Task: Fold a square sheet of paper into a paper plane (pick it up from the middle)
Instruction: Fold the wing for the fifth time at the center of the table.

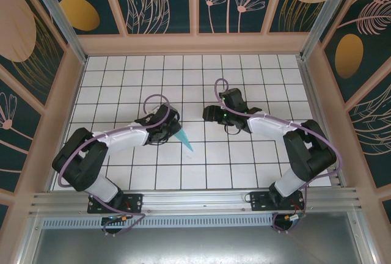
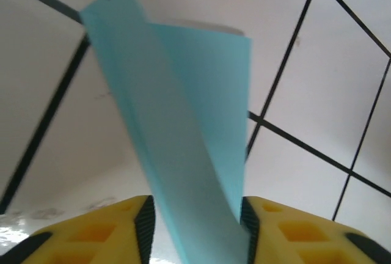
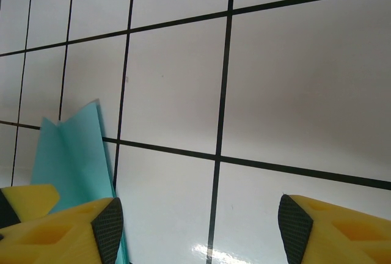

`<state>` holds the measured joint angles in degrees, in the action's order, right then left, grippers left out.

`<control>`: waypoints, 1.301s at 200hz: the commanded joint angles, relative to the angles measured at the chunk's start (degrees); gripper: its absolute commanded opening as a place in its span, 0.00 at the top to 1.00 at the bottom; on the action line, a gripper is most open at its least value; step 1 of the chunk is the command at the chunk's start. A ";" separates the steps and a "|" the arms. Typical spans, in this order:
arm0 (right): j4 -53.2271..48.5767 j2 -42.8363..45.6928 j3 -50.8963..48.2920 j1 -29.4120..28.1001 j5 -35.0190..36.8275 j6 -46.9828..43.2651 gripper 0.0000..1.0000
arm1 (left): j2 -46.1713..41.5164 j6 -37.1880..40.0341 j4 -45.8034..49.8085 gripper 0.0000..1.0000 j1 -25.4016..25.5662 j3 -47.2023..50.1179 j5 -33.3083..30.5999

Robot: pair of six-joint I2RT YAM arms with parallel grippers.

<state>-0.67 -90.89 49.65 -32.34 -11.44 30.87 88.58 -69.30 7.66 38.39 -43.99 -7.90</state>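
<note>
The paper plane (image 1: 184,140) is light-blue paper folded into a slim pointed shape, and it sticks out of my left gripper (image 1: 173,128) toward the near right, just left of the table's middle. In the left wrist view the folded paper (image 2: 183,123) rises between the two yellow fingers of the left gripper (image 2: 197,227), which is closing on it. My right gripper (image 1: 211,114) hovers about one tile to the right of the paper. It (image 3: 201,224) stands open with bare tile between its pads. The paper (image 3: 70,148) shows beside its left finger as a V-shaped ridge.
The white table with black grid lines (image 1: 244,74) is walled by patterned panels (image 1: 159,7) at the back and both sides. A metal rail (image 1: 195,200) runs along the near edge, where both arm bases are bolted.
</note>
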 commanded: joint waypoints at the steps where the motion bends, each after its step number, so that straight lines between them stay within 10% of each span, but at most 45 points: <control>1: -0.58 -0.09 -0.36 0.43 0.30 1.18 0.30 | -3.15 -4.24 0.85 0.62 0.33 2.43 -2.38; 95: -1.92 0.13 0.45 0.61 0.47 1.55 0.31 | -3.38 -2.73 -4.19 1.00 0.35 2.83 -3.34; 171: -0.39 12.14 -4.90 8.62 2.49 4.81 0.31 | -5.73 10.53 -24.44 1.00 0.37 0.17 16.74; 260: 3.21 9.25 -6.13 7.96 -6.06 2.91 0.34 | 0.80 9.03 -27.67 1.00 0.36 5.84 14.24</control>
<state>-0.43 -80.47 44.77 -23.49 -13.34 34.44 87.88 -60.05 -18.22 38.39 -40.62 8.38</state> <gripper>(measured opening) 0.667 0.066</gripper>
